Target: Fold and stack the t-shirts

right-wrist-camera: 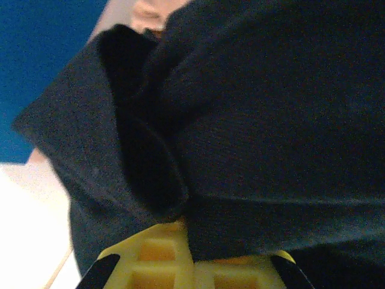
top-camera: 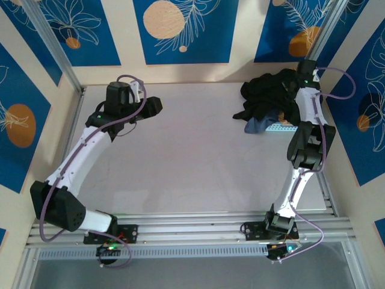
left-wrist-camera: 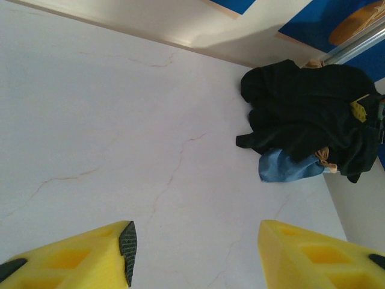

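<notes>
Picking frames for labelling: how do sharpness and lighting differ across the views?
Top external: sharp, evenly lit, crumpled black cloth t-shirt clear. Left wrist: white marbled table sharp, left gripper slightly soft. Right wrist: that t-shirt, very close, is dark and blurred.

pale veined table (top-camera: pixel 198 156); blue leaf-print wall panels (top-camera: pixel 210 36) behind; aluminium rails (top-camera: pixel 198 227)

Bright, even light washes the pale counter (left-wrist-camera: pixel 120 120), casting soft shadows. The right wrist close-up of dark cloth (right-wrist-camera: pixel 271 120) is dim and blurred.
</notes>
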